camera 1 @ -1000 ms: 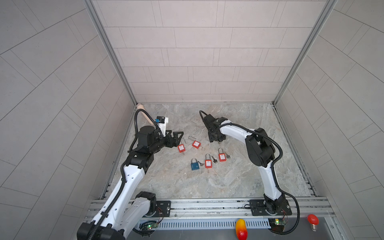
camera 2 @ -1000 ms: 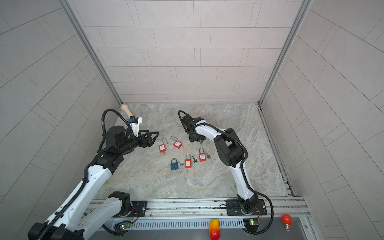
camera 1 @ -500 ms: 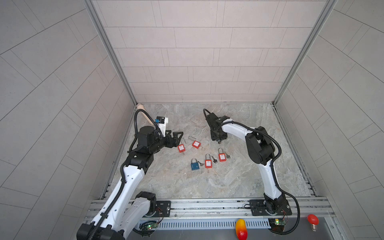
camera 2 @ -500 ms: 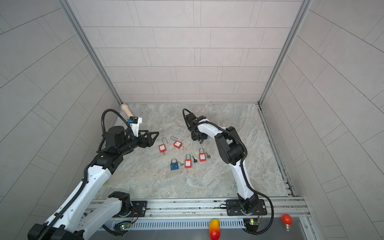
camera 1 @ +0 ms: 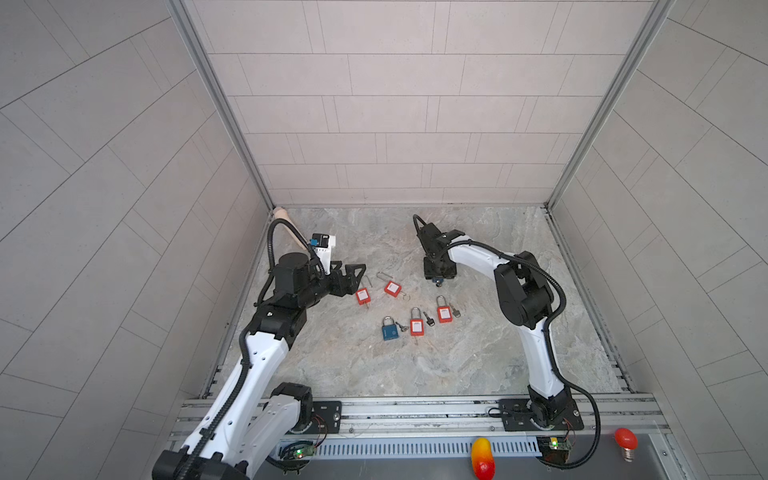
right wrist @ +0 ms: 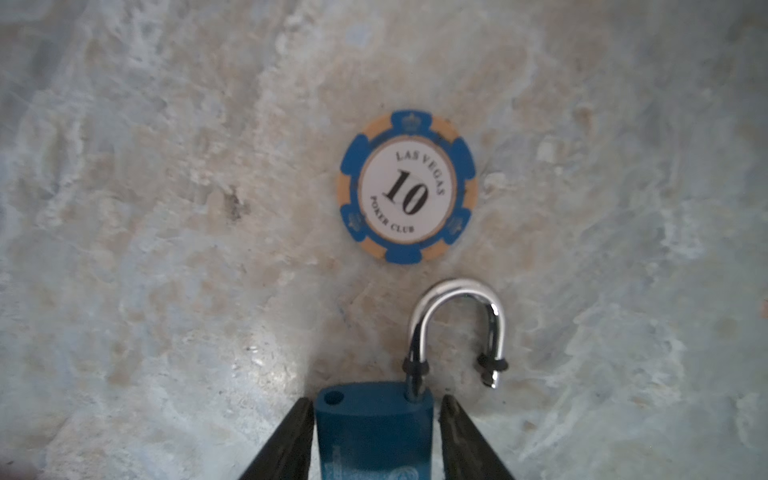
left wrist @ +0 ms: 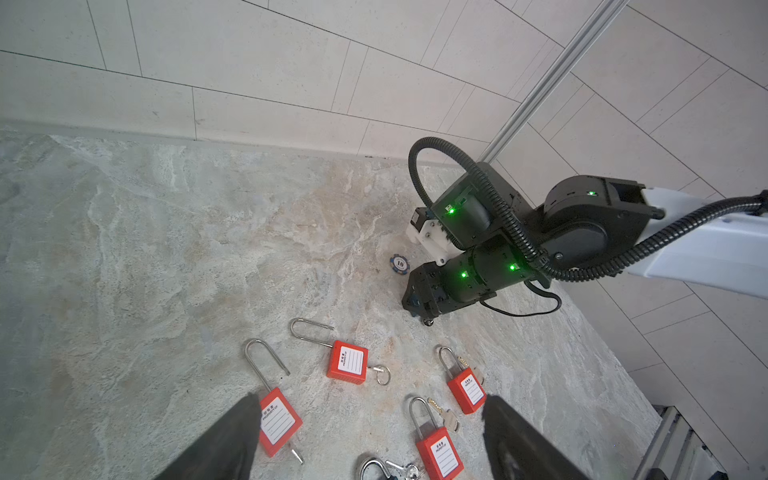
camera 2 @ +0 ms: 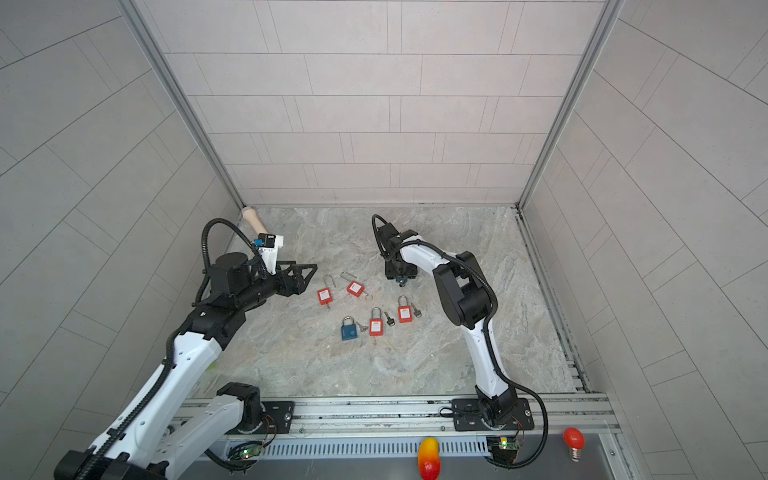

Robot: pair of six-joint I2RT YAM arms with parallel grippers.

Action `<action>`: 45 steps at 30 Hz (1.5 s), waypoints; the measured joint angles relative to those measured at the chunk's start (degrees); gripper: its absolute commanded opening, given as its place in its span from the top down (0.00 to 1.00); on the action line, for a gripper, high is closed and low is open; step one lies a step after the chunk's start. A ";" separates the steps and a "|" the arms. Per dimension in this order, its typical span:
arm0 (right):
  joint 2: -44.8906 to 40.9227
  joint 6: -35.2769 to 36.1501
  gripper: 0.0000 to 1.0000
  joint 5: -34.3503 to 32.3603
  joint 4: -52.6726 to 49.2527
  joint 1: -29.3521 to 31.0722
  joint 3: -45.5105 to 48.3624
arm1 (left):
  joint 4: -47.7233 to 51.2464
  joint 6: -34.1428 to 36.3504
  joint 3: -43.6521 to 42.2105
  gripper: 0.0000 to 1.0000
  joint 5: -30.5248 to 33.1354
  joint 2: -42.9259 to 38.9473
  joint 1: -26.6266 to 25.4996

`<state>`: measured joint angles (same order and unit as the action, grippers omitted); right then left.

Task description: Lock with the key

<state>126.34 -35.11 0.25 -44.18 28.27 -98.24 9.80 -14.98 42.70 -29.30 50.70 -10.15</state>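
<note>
My right gripper points down at the back middle of the floor and is shut on a blue padlock. Its steel shackle is swung open, the free end out of its hole. My left gripper is open and empty, hovering by the leftmost red padlock. Several more red padlocks and a second blue padlock lie mid-floor. A black-headed key and a silver key lie beside them. No key shows in the held padlock.
A blue poker chip lies on the floor just beyond the held padlock's shackle. A wooden handle leans in the back left corner. Tiled walls close the floor on three sides, and a rail runs along the front.
The right gripper has shifted a little right and toward the back, and its jaws have narrowed onto the blue padlock. The left arm has not moved.
</note>
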 measured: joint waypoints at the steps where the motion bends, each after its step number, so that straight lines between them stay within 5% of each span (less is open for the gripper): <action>1: -0.07 0.20 0.60 0.20 0.09 0.00 0.11 | -0.02 0.00 -0.07 0.11 0.00 -0.04 0.00; 9: -1.16 5.60 0.67 0.68 -0.72 0.11 0.87 | -0.24 0.00 -1.07 0.11 0.04 -0.48 0.00; 15: -7.15 17.81 0.72 3.26 -3.10 0.35 0.90 | -1.90 0.98 -1.57 0.12 -0.42 0.11 0.00; 26: -32.87 50.84 0.75 24.96 -6.97 2.43 5.68 | -12.98 9.94 -3.89 0.12 -10.91 4.92 -1.22; 31: -38.23 63.08 0.76 32.83 -7.54 2.95 12.39 | -14.91 17.14 -3.58 0.12 -17.75 8.02 -6.40; 35: -40.85 68.04 0.76 37.11 -7.30 3.23 15.74 | -13.81 22.51 -2.10 0.18 -21.11 10.25 -9.94; 39: -42.38 70.69 0.76 39.47 -7.04 3.78 16.06 | -13.25 26.08 0.33 0.39 -23.23 12.37 -12.98; 45: -42.77 72.85 0.77 41.11 -7.34 5.11 16.06 | -13.29 29.00 2.40 0.43 -23.43 15.65 -16.76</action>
<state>83.57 37.74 41.36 -51.53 33.39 -82.17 -3.49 14.02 45.10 -52.73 66.35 -26.92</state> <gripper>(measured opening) 0.395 0.590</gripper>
